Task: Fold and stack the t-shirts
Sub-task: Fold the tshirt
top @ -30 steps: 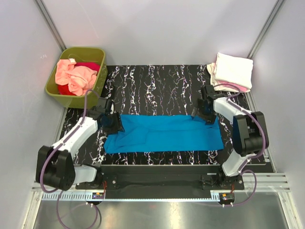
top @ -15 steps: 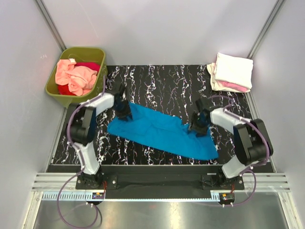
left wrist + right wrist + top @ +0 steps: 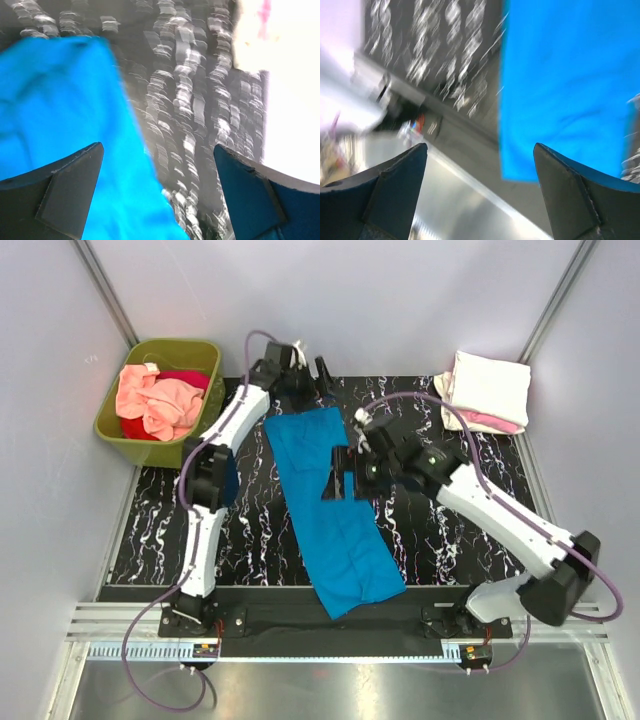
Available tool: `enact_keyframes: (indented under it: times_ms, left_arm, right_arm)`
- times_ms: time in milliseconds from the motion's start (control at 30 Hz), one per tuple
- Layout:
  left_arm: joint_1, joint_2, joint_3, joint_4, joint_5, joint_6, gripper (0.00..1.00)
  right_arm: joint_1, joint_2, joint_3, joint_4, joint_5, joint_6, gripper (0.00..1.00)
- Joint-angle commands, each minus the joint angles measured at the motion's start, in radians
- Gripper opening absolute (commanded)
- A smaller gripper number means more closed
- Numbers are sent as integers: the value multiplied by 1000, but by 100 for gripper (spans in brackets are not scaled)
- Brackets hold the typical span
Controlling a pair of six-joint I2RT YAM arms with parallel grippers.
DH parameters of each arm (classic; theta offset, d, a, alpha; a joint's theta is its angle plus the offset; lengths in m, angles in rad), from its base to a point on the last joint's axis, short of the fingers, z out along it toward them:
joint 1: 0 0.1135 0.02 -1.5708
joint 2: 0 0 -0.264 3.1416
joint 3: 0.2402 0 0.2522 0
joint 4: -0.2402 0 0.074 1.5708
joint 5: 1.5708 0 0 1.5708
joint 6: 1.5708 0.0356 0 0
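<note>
Blue t-shirt (image 3: 335,530), rumpled, runs twelve to six o'clock down the mat (image 3: 250,540), its near end at the front edge: it could slip off or fold crooked. Left gripper (image 3: 157,146) and right gripper (image 3: 480,145) both gape, empty. One Blue t-shirt, one tub (image 3: 120,440) at ten, one folded stack (image 3: 490,385) at two, one peach shirt (image 3: 150,400), one red shirt (image 3: 188,378).

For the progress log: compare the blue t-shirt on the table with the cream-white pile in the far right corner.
The blue t-shirt is vivid, the cream-white pile pale. The blue t-shirt lies in a long strip down the middle of the table, while the cream-white pile is folded compact. The blue t-shirt lies alone; the cream-white pile has a pink layer showing beneath it. Both are soft cloth.
</note>
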Motion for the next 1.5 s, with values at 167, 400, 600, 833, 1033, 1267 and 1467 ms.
enact_keyframes:
  times_ms: [167, 400, 600, 833, 1033, 1267, 1467]
  left_arm:
    - [66, -503, -81, -235, -102, 182, 99]
    - [73, -1050, -645, -306, -358, 320, 99]
    - [73, -1368, -1028, -289, -458, 369, 99]
    - [73, -1511, -1190, -289, -438, 383, 99]
    - [73, -1531, -1230, -287, -400, 348, 99]
    - [73, -1546, -1272, -273, -354, 297, 99]
    - [71, -1577, -1316, -263, -309, 260, 99]
  right_arm:
    - [-147, 441, 353, -73, 277, -216, 91]
    - [-175, 933, 942, -258, 266, -333, 71]
    - [-176, 1231, 1280, -248, 191, -314, 65]
    - [-213, 1363, 1307, -123, 152, -252, 61]
    - [-329, 1425, 1305, -99, 172, -204, 61]
    - [-398, 1460, 1325, -41, 177, -158, 61]
    - [-400, 1483, 1360, -11, 180, -129, 62]
